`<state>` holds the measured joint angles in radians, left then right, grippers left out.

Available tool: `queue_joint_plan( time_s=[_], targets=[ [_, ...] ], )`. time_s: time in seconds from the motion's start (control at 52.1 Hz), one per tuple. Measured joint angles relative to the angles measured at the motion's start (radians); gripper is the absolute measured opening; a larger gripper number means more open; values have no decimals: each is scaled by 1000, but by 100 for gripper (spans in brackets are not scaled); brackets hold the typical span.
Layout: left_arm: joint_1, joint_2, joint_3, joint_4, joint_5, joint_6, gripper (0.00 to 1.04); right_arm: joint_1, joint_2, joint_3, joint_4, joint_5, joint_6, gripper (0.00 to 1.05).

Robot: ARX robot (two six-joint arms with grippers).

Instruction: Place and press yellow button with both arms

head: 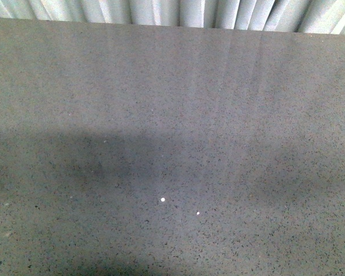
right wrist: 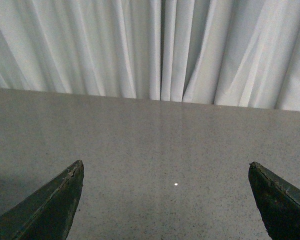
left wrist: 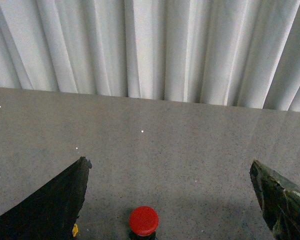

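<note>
A bit of the yellow button shows at the lower edge of the left wrist view, mostly hidden behind the left finger. In the left wrist view a push button with a round red cap (left wrist: 143, 220) on a dark body stands on the grey table, at the frame's lower edge. My left gripper (left wrist: 168, 163) is open, with the red-capped button between its two black fingers (left wrist: 50, 205) and nearer the left one. My right gripper (right wrist: 165, 164) is open and empty over bare table. Neither arm shows in the front view.
The grey speckled table (head: 172, 115) fills the front view, with two small white specks (head: 163, 199) on it. A white pleated curtain (head: 178, 11) hangs behind the table's far edge and also shows in both wrist views (right wrist: 155, 45).
</note>
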<state>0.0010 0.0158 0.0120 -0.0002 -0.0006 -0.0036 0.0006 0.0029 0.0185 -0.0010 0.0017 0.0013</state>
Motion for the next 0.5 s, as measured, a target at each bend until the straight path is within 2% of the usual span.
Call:
queue_joint_plan(
  time_s=[0.499],
  targets=[
    [0, 0, 0, 0, 0, 0, 96, 0, 0, 0, 0, 0, 0, 96]
  ],
)
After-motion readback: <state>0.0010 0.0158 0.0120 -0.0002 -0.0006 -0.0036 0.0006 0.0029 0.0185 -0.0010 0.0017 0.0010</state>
